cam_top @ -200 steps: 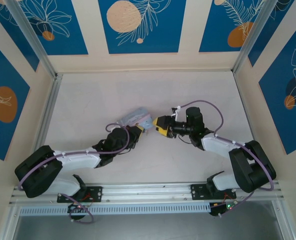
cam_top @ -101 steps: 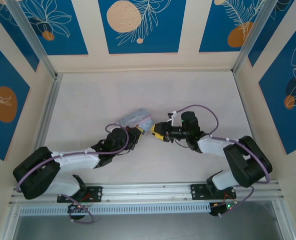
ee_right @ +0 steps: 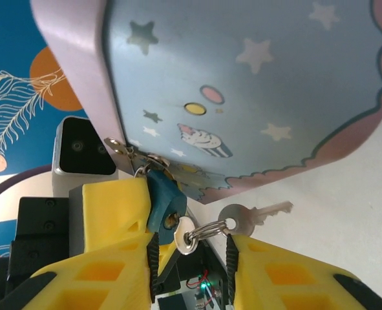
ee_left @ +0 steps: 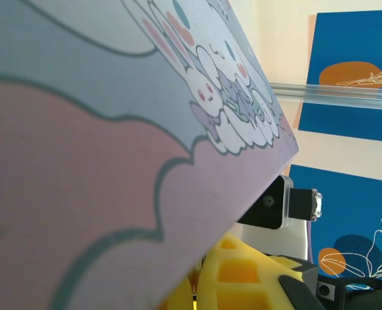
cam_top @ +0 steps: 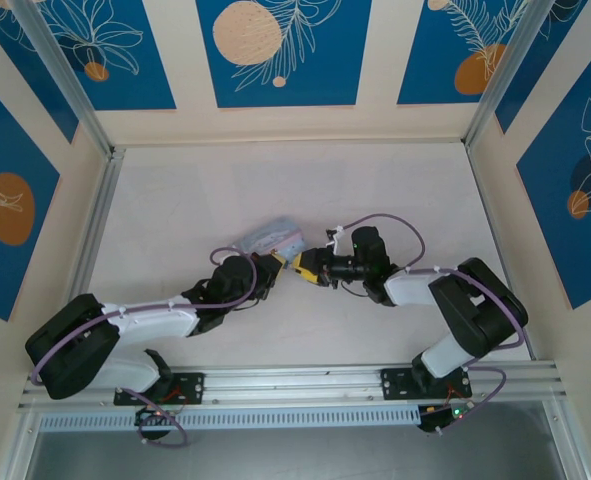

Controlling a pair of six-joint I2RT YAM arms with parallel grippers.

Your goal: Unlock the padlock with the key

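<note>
One tin, one padlock, two keys, and your two grippers meeting at the tin's clasp.

You have a single pastel tin (cam_top: 267,237) on the table (cam_top: 375,190), its lid closed and its contents hidden. At its clasp hangs one small blue padlock (ee_right: 153,168), with a key in it. A single ring (ee_right: 192,234) joins that key to a second silver key (ee_right: 252,216), which points out sideways below the tin's edge. Your left gripper (cam_top: 278,262) is pressed together on the tin's near edge, and the tin stands tilted. Your right gripper (ee_right: 191,252) has its jaws part-way apart around the ring. You cannot tell whether they press on it.
</note>
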